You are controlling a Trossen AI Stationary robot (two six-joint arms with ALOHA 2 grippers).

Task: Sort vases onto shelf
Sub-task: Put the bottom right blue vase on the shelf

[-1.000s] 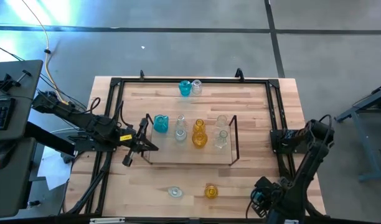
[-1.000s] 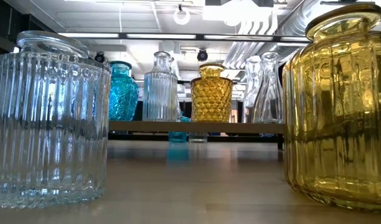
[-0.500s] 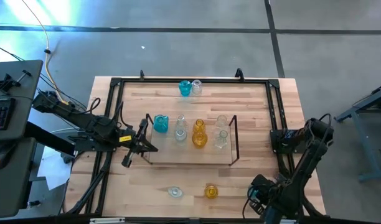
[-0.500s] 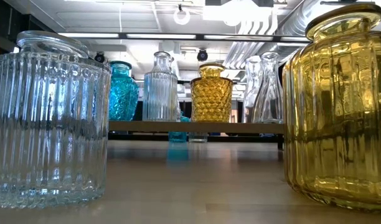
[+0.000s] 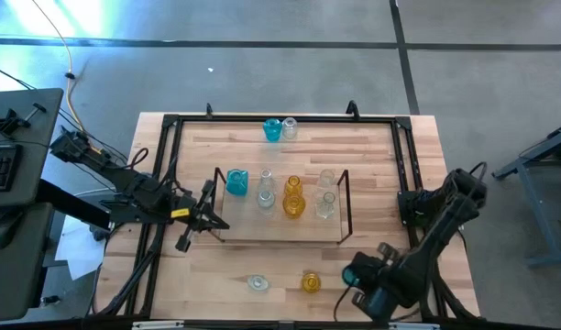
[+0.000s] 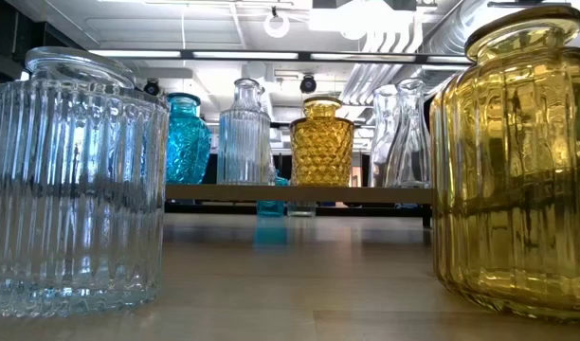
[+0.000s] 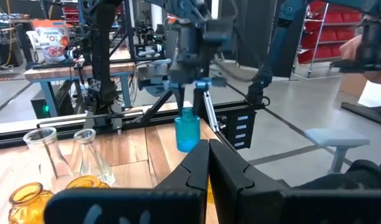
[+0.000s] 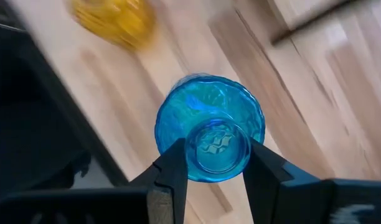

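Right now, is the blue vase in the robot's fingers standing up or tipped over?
Upright. The right wrist view looks straight down into the blue vase's round mouth, and the right gripper's fingers pinch its neck from both sides.

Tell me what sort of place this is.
Likely a robotics lab or workshop: exposed ceiling ducts, a workbench cluttered with gear, red parts bins on shelving, and a bare concrete floor.
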